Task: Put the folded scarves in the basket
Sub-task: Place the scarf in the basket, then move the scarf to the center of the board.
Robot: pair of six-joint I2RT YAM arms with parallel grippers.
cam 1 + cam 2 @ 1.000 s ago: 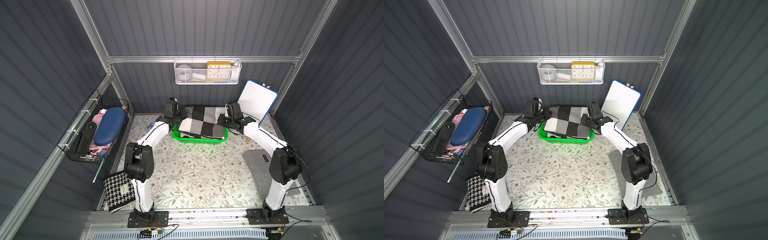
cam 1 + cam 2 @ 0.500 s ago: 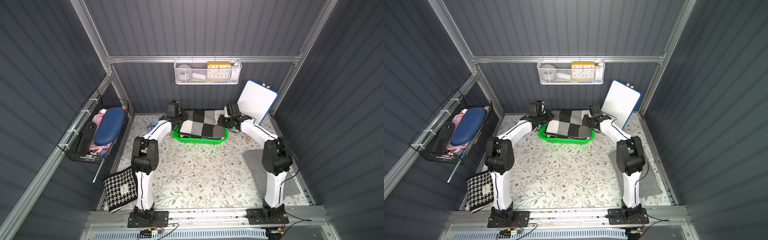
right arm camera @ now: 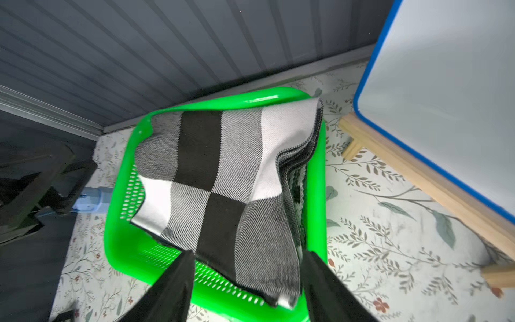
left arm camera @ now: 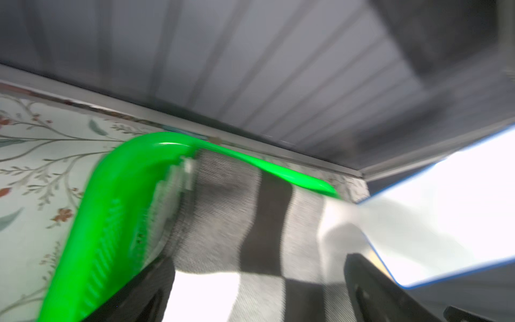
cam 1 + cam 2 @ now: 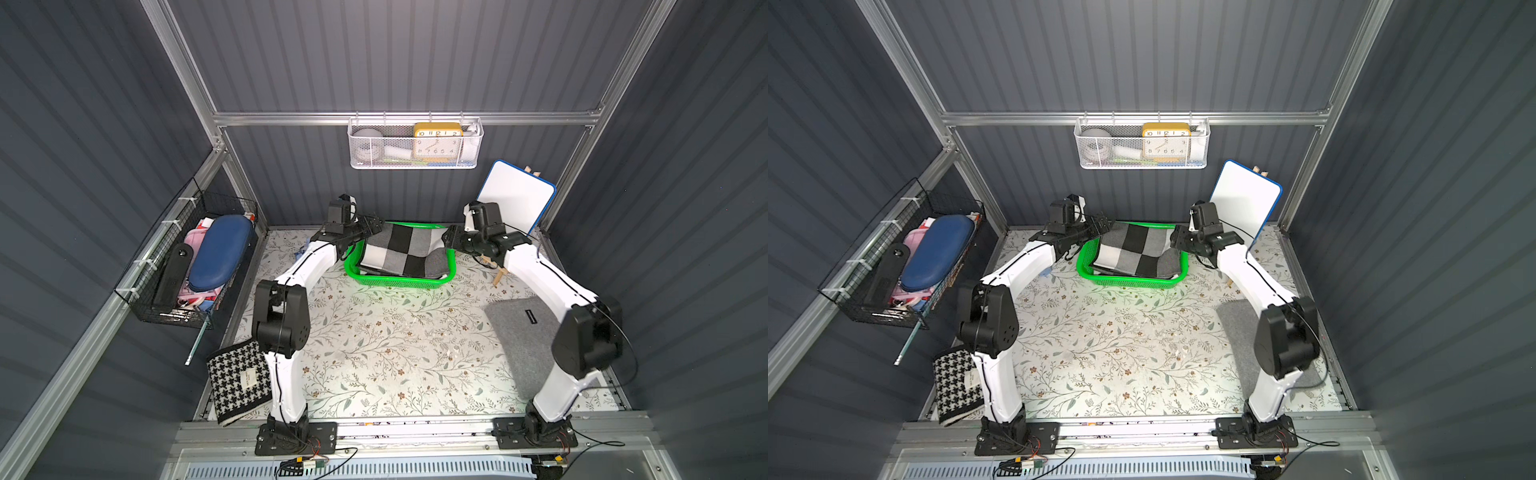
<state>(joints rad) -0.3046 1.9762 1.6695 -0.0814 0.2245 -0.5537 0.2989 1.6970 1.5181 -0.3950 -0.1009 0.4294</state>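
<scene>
The folded scarf [image 5: 405, 253] [image 5: 1138, 253], checked in black, grey and white, lies in the bright green basket [image 5: 395, 283] [image 5: 1129, 281] at the back of the table. One corner rests on the basket's rim [image 3: 317, 111]. My left gripper [image 5: 372, 224] [image 4: 259, 278] is open at the scarf's left end, fingers [image 4: 150, 290] apart over the cloth. My right gripper [image 5: 451, 239] [image 3: 246, 267] is open at the right end. Its fingers [image 3: 172, 284] are apart in the air above the scarf, clear of it.
A blue-edged whiteboard [image 5: 515, 199] on a wooden easel stands at the back right, close to my right arm. A grey felt mat [image 5: 523, 336] lies at the right and a houndstooth cloth [image 5: 241, 382] at the front left. A black wire basket [image 5: 187, 270] and a white mesh basket [image 5: 415, 143] hang on the walls.
Both grippers have gone from shut to open and let go of the scarf. The scarf has sunk lower into the basket. Both arms have changed pose.
</scene>
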